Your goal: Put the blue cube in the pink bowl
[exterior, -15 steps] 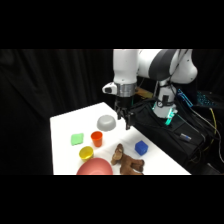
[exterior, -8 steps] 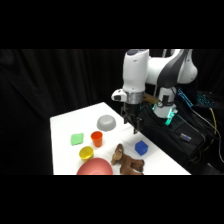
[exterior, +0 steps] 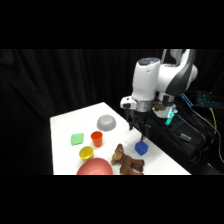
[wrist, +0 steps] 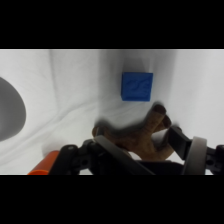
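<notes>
The blue cube point(exterior: 141, 148) rests on the white table near its right edge; in the wrist view the blue cube point(wrist: 137, 86) lies flat just beyond a brown plush toy. The pink bowl point(exterior: 95, 167) sits at the table's front and is cut off by the picture's bottom edge; the wrist view does not show it. My gripper point(exterior: 137, 125) hangs well above the table, just up and left of the cube. In the wrist view the gripper point(wrist: 145, 150) stands open, holding nothing, with the toy on the table below it.
A brown plush toy point(exterior: 127, 160) lies between the cube and the pink bowl. A grey dome bowl point(exterior: 106, 121), an orange cup point(exterior: 96, 138), a yellow cup point(exterior: 86, 153) and a flat green block point(exterior: 77, 139) stand to the left. Dark equipment point(exterior: 175, 135) borders the table's right edge.
The arm has swung to the right, from beside the grey bowl to a spot beside the blue cube. The objects on the table have not moved.
</notes>
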